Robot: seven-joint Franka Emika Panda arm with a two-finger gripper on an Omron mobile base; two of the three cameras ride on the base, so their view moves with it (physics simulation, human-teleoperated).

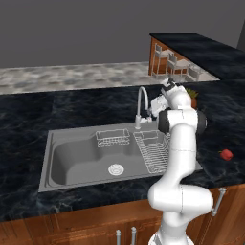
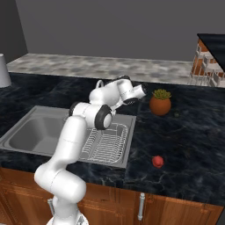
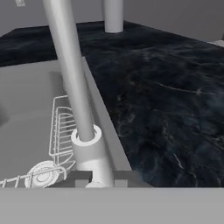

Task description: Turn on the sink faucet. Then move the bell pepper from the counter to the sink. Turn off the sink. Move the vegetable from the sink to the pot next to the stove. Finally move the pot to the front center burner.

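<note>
The grey faucet [image 1: 141,101] rises behind the steel sink [image 1: 76,155]; no water runs from it. My gripper [image 1: 149,111] hangs just right of the faucet's base. In the hand view the gripper [image 3: 103,180] is open, and its fingertips [image 3: 80,177] stand on either side of the faucet's base [image 3: 89,151], very close to it. The faucet's spout pipe [image 3: 69,65] climbs up through that view. The red bell pepper [image 1: 226,154] lies on the dark counter far to the right, near the front edge [image 2: 157,161].
A wire dish rack [image 1: 152,150] fills the sink's right part and a small wire basket [image 1: 113,139] hangs at its back wall. A potted plant [image 2: 160,103] stands behind my wrist. A white canister [image 2: 3,70] stands at the far left.
</note>
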